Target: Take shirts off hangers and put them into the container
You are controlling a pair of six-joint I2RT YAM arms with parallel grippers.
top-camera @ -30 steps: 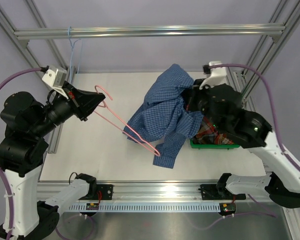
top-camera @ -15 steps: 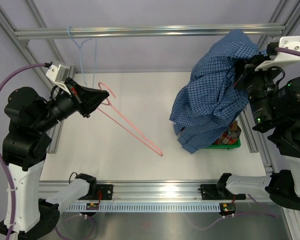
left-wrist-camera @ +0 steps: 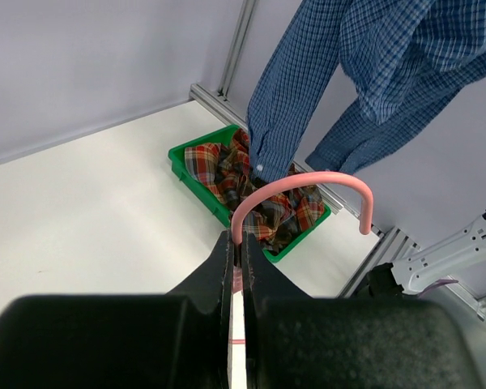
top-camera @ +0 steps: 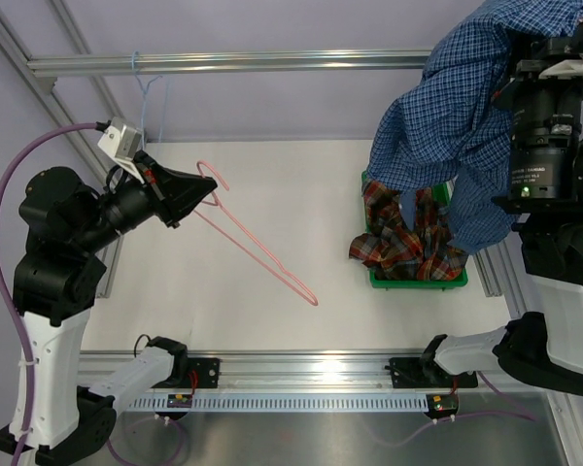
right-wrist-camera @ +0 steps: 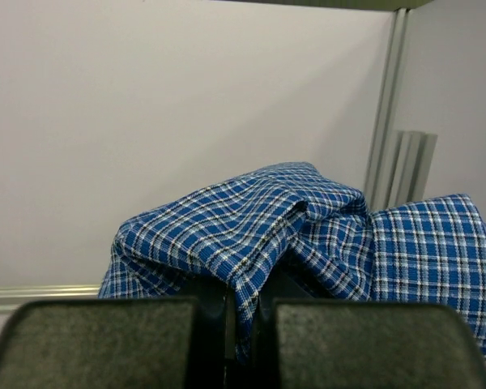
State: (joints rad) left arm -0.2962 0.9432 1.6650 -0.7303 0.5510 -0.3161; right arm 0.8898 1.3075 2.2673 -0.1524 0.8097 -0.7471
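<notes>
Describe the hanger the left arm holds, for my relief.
Over the white table's left half, the left gripper is shut on the neck of a thin wire hanger slanting toward mid-table. It is pink; the other hanger, light blue, hangs from the rear rail.

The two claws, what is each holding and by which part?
Left claw grips the pink wire hanger at the neck below its hook. Right claw pinches a fold of the blue checked shirt.

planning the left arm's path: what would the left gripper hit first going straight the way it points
Probably the blue shirt, which hangs close to that line; depth is unclear.
</notes>
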